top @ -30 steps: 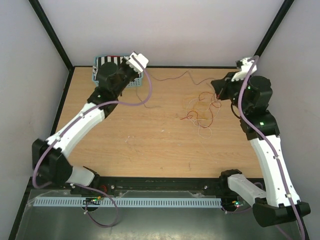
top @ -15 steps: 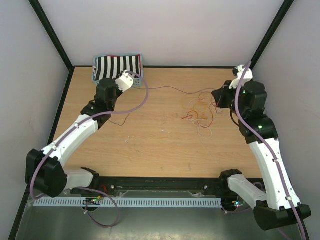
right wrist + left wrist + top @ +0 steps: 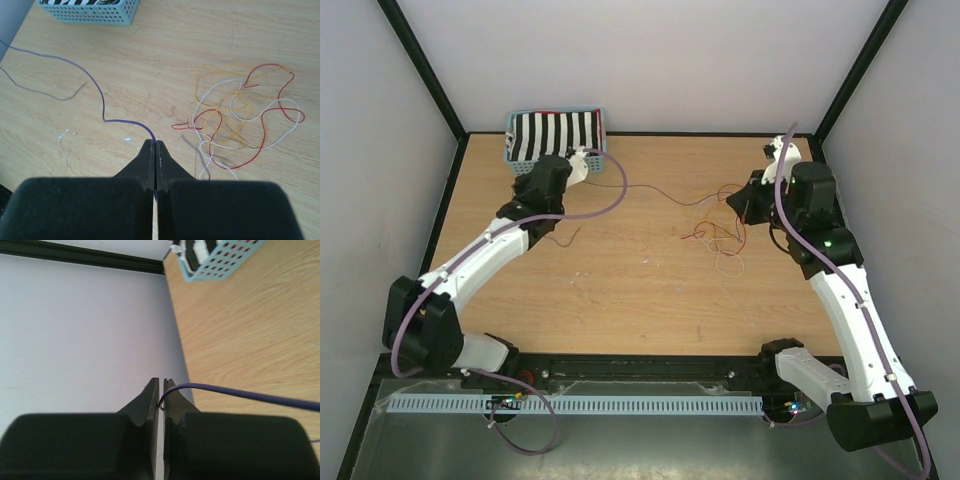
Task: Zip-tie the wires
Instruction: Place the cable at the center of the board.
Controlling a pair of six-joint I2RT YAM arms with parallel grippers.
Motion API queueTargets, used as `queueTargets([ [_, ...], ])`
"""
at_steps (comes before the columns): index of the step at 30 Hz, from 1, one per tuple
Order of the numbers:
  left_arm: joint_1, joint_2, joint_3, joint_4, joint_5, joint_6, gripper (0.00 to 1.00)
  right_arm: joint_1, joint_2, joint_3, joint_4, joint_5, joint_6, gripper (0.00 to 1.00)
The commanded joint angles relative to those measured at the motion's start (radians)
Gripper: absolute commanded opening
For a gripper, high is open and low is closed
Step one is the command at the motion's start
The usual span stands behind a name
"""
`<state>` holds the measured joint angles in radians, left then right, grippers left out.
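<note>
The right fingers are pressed together on a purple strand. From their tips it snakes away ahead and to the left, across the bench. Farther along it sits in the slit between the left fingers — all but closed, nipping it right at the tips. The loose wires — red, orange, pale — lie tangled on the bench just ahead and to the right of the right fingers. The purple strand's free tail lies far to their left, and a blue basket stands beyond.
</note>
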<state>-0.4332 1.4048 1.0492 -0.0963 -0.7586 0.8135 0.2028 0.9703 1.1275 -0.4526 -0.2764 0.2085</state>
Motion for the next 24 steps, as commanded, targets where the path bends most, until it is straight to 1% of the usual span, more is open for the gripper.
queueTargets([
  [1,0.002,-0.101,0.055,-0.06,-0.08,0.125,0.08,0.005,0.0,-0.022,-0.006,-0.049,-0.017,0.0],
  [6,0.004,-0.165,0.035,-0.128,-0.105,0.242,0.08,0.017,0.01,-0.082,0.0,-0.038,-0.009,0.0],
  [9,-0.004,-0.182,0.019,-0.149,-0.075,0.258,0.08,0.032,0.015,-0.124,0.015,-0.037,0.005,0.0],
  [12,-0.035,-0.15,-0.003,-0.207,-0.042,0.202,0.08,0.037,0.013,-0.159,0.014,0.008,-0.002,0.0],
  [17,-0.105,-0.018,-0.027,-0.244,-0.022,0.05,0.08,0.037,0.015,-0.188,-0.027,0.14,-0.036,0.0],
  [21,-0.134,0.106,-0.016,-0.251,-0.029,-0.049,0.07,0.036,0.019,-0.218,-0.079,0.29,-0.054,0.0],
  [24,-0.157,0.166,-0.001,-0.257,0.016,-0.146,0.07,0.036,0.009,-0.252,-0.089,0.426,-0.061,0.0],
])
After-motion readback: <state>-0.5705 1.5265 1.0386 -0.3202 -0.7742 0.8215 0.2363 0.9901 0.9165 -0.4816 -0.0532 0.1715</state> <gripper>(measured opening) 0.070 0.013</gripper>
